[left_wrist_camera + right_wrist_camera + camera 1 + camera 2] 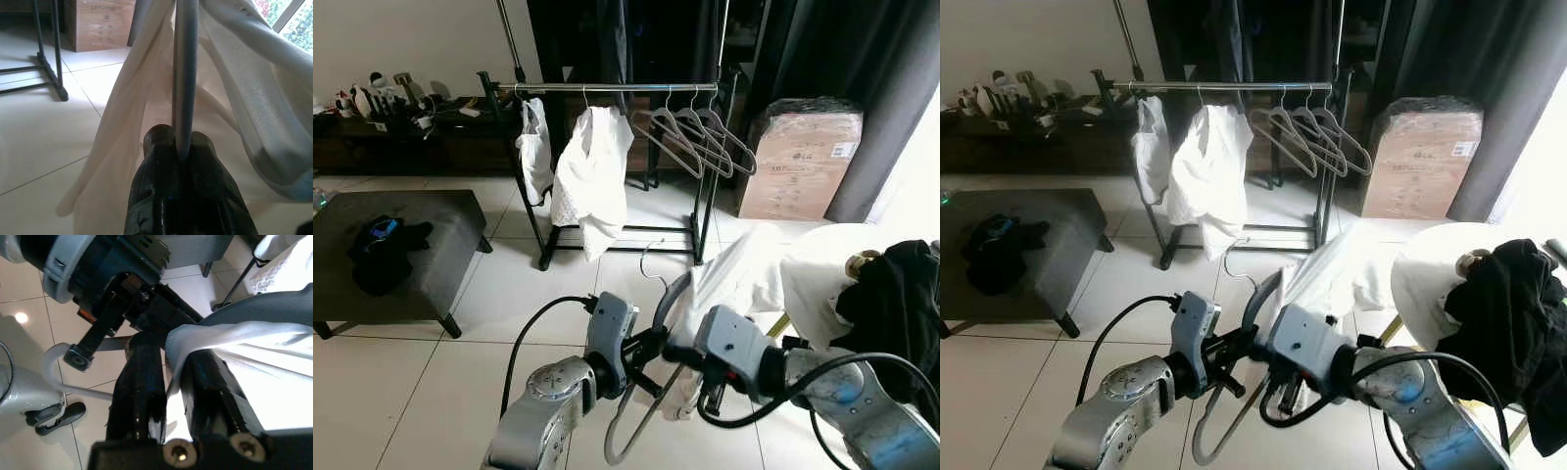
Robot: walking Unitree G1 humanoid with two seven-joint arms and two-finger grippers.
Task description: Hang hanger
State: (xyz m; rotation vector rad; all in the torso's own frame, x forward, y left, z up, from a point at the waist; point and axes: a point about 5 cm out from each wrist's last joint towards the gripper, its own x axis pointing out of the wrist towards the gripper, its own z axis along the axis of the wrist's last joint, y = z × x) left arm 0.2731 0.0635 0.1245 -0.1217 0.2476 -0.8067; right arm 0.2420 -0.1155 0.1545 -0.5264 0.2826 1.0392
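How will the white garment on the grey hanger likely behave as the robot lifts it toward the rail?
Probably floppy: the white garment sags in loose folds off the grey hanger. It looks thin and light, so it may swing. The hanger seems stiff, clamped by the left gripper; the right gripper pinches cloth, which might slip.

Our left gripper [651,345] and right gripper [680,352] meet at a grey hanger [646,392] draped with white cloth [734,274], facing the clothes rack [617,88].
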